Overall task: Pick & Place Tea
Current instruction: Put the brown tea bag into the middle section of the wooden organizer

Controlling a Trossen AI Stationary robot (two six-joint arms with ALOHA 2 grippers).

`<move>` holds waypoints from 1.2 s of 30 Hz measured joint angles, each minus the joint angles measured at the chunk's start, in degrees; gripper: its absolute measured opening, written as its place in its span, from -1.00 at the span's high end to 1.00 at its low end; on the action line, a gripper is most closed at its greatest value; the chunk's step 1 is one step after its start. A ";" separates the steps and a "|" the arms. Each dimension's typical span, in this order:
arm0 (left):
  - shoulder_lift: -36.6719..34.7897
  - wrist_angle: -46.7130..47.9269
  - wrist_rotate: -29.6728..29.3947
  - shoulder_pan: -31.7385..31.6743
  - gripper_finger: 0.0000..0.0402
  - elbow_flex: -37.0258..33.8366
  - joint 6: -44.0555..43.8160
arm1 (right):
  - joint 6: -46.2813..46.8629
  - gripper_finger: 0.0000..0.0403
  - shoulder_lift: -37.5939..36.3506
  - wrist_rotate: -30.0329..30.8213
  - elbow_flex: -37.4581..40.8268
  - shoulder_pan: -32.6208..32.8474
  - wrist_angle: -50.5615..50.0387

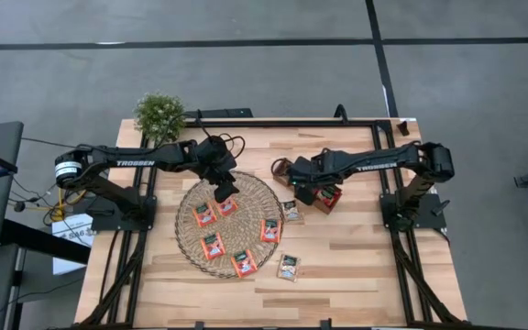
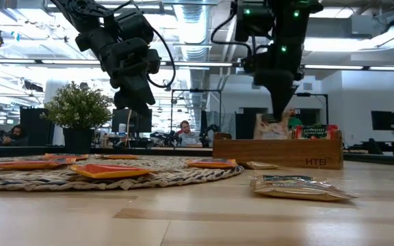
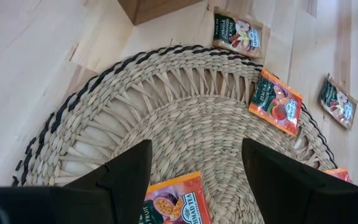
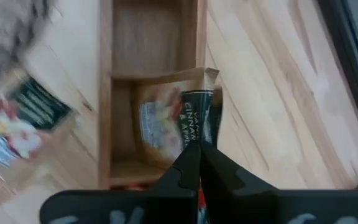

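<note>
Right gripper (image 4: 199, 163) clamped on a green sachet (image 4: 197, 121), held edge-up over the tray (image 1: 326, 196) at center right of the high view; its tip is above a middle compartment next to another pale sachet. Left gripper (image 3: 194, 171) hangs jaws apart over the upper part of the mat (image 1: 232, 225), an orange sachet (image 3: 173, 202) right below it, nothing held.

Step looks like putting the sachet into the tray: lower straight down until the lower edge is between the dividers, then let go. Don't tilt, or it could snag the wall.

Five orange sachets sit on the mat, with free weave at its center and right. Two green sachets (image 1: 289, 267) lie on the table off the mat's right rim. Arms well apart.
</note>
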State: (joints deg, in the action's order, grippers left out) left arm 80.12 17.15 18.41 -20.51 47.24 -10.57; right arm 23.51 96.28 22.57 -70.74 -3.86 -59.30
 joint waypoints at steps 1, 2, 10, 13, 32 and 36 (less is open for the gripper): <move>0.00 0.01 0.00 0.02 -0.20 0.00 0.00 | 0.00 1.00 0.48 0.03 -0.03 0.00 0.61; 0.00 0.04 0.00 0.00 -0.20 0.00 0.00 | 0.22 1.00 1.00 0.06 -0.26 0.00 1.63; 0.00 -0.09 0.00 0.01 -0.20 0.00 0.02 | 0.49 1.00 3.70 1.19 -0.02 0.00 1.33; 0.00 -0.13 0.00 0.01 -0.20 0.00 0.04 | 2.26 1.00 3.55 3.12 -0.01 0.00 1.04; 0.00 -0.31 0.00 0.01 -0.20 0.00 0.70 | 3.45 1.00 3.13 3.08 0.00 -0.31 -1.98; 0.00 -0.31 0.00 0.02 -0.20 0.00 0.70 | 3.45 1.00 3.13 3.02 0.00 -0.31 -1.95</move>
State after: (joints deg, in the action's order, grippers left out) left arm 80.12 16.84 18.41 -20.50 47.24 -9.87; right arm 26.96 99.42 25.60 -70.74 -4.16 -61.25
